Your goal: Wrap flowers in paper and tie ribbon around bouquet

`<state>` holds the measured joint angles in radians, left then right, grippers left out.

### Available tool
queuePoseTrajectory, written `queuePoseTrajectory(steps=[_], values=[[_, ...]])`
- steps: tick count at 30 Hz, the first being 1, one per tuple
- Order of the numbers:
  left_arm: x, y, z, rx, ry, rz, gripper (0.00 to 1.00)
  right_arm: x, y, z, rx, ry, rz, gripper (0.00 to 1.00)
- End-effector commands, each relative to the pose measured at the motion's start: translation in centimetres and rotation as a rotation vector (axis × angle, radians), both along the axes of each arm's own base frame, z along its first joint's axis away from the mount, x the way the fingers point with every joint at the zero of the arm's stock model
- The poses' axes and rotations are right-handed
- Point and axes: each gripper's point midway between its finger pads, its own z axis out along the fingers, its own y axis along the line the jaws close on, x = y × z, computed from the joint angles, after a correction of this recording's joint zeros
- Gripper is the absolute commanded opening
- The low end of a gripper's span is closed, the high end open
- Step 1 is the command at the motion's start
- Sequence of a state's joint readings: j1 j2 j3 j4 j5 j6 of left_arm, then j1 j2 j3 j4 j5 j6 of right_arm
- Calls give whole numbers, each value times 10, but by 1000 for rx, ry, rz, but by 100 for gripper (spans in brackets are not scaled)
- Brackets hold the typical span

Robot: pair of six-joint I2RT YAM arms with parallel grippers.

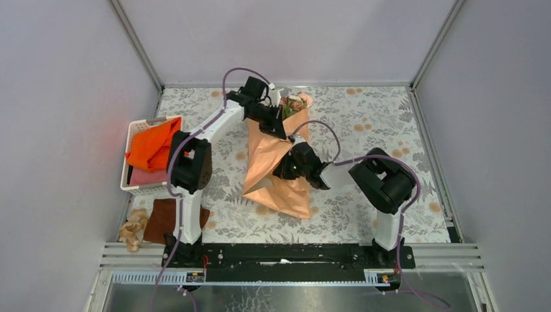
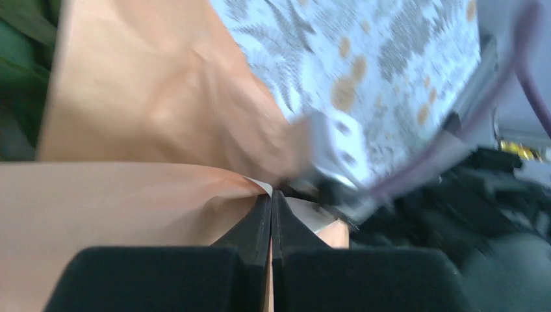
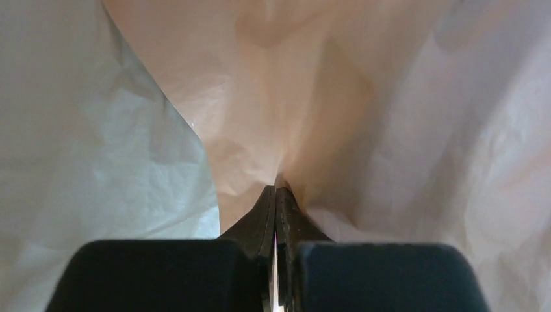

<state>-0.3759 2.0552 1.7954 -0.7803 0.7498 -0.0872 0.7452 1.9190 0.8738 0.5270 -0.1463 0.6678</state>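
A: Two grippers, both pinched tight on the paper [image 1: 263,159]?

B: Yes. The left gripper [image 2: 271,198] is clamped on an edge of the sheet just beside the flowers [image 1: 295,104]. The right gripper [image 3: 276,194] nips a fold nearer the arm bases.

A: Where does the sheet lie?

B: Mid-way across the floral table [image 1: 377,130], loosely folded lengthwise, with the roses poking out at its far end.

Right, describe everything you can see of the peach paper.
The paper is a large peach-orange sheet, matte and creased, folded loosely around the flowers, which poke out at its far end. It lies on the patterned table, fanning wider toward the near edge. The left gripper and the right gripper are each shut on a fold of it.
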Motion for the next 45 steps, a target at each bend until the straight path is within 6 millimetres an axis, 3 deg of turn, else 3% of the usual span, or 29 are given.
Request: queuePoseTrajectory(steps=[1, 8, 12, 15, 20, 24, 28, 33, 38, 45], values=[[65, -15, -20, -51, -67, 172, 0, -10, -12, 10, 16, -19, -41, 0], [80, -9, -90, 45, -20, 252, 0, -11, -27, 27, 99, -31, -162, 0], [78, 0, -128, 140, -22, 259, 0, -22, -33, 38, 111, -3, -173, 0], [75, 4, -144, 182, -25, 250, 0, -36, -33, 51, 111, 30, -120, 1], [72, 5, -146, 186, -23, 241, 0, -64, -67, 56, -48, 54, -53, 18], [71, 2, -141, 185, -42, 228, 0, -70, -88, 68, -49, 34, -29, 38], [71, 1, -141, 199, -64, 224, 0, -52, -98, 80, -9, 55, -51, 62], [69, 0, -143, 207, -63, 222, 0, -25, -79, 87, 146, 79, -53, 78], [69, -1, -141, 205, -68, 223, 0, -8, -53, 76, 213, 145, -11, 78], [71, -2, -134, 205, -89, 225, 0, 5, -36, 65, 258, 173, 9, 55]])
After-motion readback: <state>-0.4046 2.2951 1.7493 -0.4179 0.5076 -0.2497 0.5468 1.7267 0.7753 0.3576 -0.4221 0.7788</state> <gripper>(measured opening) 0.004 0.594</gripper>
